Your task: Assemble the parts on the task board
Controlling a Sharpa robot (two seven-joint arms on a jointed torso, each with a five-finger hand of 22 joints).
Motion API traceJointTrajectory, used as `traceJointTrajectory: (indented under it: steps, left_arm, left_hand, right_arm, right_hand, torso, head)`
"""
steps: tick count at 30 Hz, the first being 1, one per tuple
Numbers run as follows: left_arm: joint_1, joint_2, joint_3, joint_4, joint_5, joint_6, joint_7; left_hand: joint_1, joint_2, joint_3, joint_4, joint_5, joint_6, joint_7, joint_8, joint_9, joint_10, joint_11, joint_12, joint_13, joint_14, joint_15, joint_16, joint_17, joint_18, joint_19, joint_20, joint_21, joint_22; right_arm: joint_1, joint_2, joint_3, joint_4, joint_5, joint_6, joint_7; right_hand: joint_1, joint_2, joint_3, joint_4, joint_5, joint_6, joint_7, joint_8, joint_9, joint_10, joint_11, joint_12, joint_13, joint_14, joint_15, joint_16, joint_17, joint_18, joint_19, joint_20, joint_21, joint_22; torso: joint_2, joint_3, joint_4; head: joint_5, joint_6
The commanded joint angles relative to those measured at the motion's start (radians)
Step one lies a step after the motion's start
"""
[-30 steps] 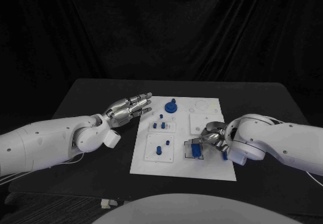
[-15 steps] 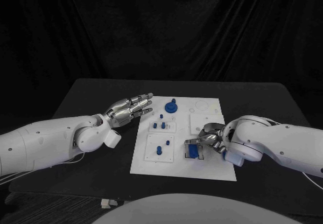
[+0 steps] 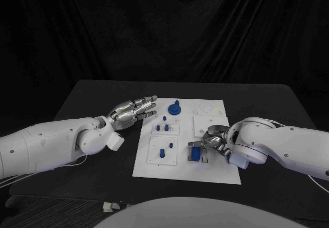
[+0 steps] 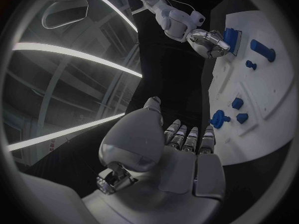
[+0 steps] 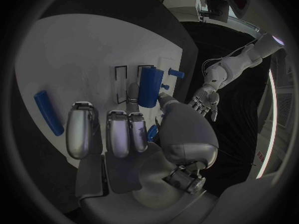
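Moved: we see the right hand barely shifted, pinching the block.
Left hand: spread, idle.
Progress: we judge board partly filled.

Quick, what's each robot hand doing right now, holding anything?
Left robot hand: open, holding nothing, at the board's left edge.
Right robot hand: fingers at a blue part; whether it grips it cannot be told.

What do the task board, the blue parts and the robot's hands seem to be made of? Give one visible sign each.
Task board: probably matte white plastic, flat, no glare.
Blue parts: likely moulded plastic, uniform colour.
Left hand and right hand: silvery, metal-looking, with bright highlights.
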Motion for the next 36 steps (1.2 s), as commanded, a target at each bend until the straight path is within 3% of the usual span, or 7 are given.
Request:
traceJointTrajectory:
  steps: [1,8,11,29,30,31,36]
  left_arm:
    - [-0.002,0.003,0.001,0.0,0.005,0.018,0.005]
    - [-0.002,0.005,0.001,-0.001,0.005,0.021,0.004]
    - [-0.002,0.005,0.001,-0.001,0.005,0.022,0.004]
    - [-0.004,0.007,0.001,-0.006,0.005,0.027,0.002]
    - [-0.005,0.006,0.001,-0.006,0.005,0.027,0.002]
    - [-0.005,0.006,0.001,-0.006,0.005,0.027,0.001]
    - [-0.005,0.004,0.001,-0.005,0.005,0.028,-0.001]
  left_hand:
    - [0.01,0.003,0.007,0.0,0.004,0.004,0.005,0.006,0.002,-0.003,0.005,0.006,0.001,0.001,0.008,-0.003,-0.001,0.02,-0.001,0.006,0.003,0.002]
    - [0.011,0.003,0.008,0.0,0.005,0.005,0.006,0.007,0.002,-0.003,0.005,0.005,0.001,0.001,0.011,-0.003,-0.001,0.02,-0.001,0.007,0.003,0.002]
    - [0.011,0.003,0.008,0.0,0.005,0.005,0.006,0.007,0.002,-0.003,0.005,0.005,0.001,0.001,0.011,-0.003,-0.001,0.02,-0.001,0.007,0.003,0.002]
    - [0.011,0.003,0.008,0.0,0.005,0.007,0.007,0.008,0.002,-0.003,0.006,0.005,0.001,0.001,0.012,-0.003,-0.001,0.019,-0.001,0.008,0.003,0.001]
    - [0.011,0.004,0.008,0.0,0.005,0.009,0.007,0.008,0.003,-0.003,0.006,0.005,0.001,0.001,0.013,-0.002,-0.001,0.019,-0.001,0.008,0.003,0.002]
    - [0.011,0.004,0.008,0.0,0.005,0.009,0.007,0.008,0.003,-0.003,0.006,0.005,0.001,0.001,0.013,-0.002,-0.001,0.019,-0.001,0.008,0.003,0.002]
    - [0.011,0.004,0.008,0.0,0.005,0.015,0.009,0.012,0.004,-0.003,0.007,0.006,0.001,0.001,0.014,-0.002,-0.001,0.019,-0.001,0.01,0.003,0.001]
  right_arm:
    - [-0.011,0.004,-0.005,0.0,0.002,0.023,-0.017]
    - [-0.011,0.005,-0.005,0.0,0.002,0.025,-0.016]
    - [-0.012,0.006,-0.005,0.0,0.002,0.028,-0.016]
    - [-0.013,0.0,-0.005,0.003,0.002,-0.008,-0.003]
    - [-0.013,-0.003,-0.005,0.004,0.002,-0.012,-0.002]
    - [-0.013,-0.007,-0.005,0.006,0.002,-0.019,0.0]
    - [-0.005,-0.037,-0.005,0.022,0.002,-0.041,0.005]
  right_hand:
    - [-0.011,-0.003,-0.011,0.004,-0.015,-0.009,0.002,-0.005,-0.006,0.103,0.007,0.004,0.263,0.083,0.008,-0.004,0.157,0.015,0.029,0.008,-0.005,0.201]
    - [-0.011,-0.018,-0.066,0.012,-0.135,-0.019,0.004,0.0,-0.008,0.103,0.009,0.004,0.263,0.083,0.01,-0.005,0.156,0.016,0.028,0.009,-0.008,0.2]
    - [-0.004,-0.029,-0.079,0.007,-0.15,-0.023,0.005,0.001,-0.009,0.103,0.01,0.004,0.263,0.083,0.01,-0.005,0.155,0.016,0.028,0.01,-0.01,0.2]
    - [-0.047,-0.07,-0.293,0.072,-0.162,-0.073,0.009,0.044,-0.005,0.103,0.012,0.004,0.263,0.082,0.012,-0.006,0.152,0.016,0.028,0.011,-0.012,0.2]
    - [-0.058,-0.076,-0.307,0.074,-0.162,-0.076,0.009,0.047,-0.004,0.103,0.013,0.004,0.263,0.082,0.012,-0.006,0.152,0.016,0.028,0.011,-0.012,0.2]
    - [-0.086,-0.106,-0.338,0.077,-0.161,-0.082,0.009,0.053,-0.001,0.103,0.013,0.004,0.263,0.082,0.012,-0.005,0.154,0.016,0.028,0.01,-0.012,0.2]
    - [-0.152,-0.135,-0.368,0.08,-0.159,-0.092,0.008,0.077,0.009,0.103,0.012,0.004,0.263,0.083,0.012,-0.004,0.157,0.015,0.03,0.01,-0.009,0.201]
  torso:
    - [0.001,-0.0001,-0.0004]
    - [0.0,-0.0001,0.0002]
    - [0.0,0.0,0.0002]
    - [0.0,0.0002,0.0004]
    - [0.0,0.0002,0.0003]
    - [0.0,0.0001,0.0002]
    - [0.0,0.0,-0.0001]
  head:
    - [0.002,0.0]
    - [0.001,0.0]
    - [0.001,0.0]
    - [0.004,0.0]
    - [0.004,0.0]
    - [0.005,0.0]
    - [0.009,0.0]
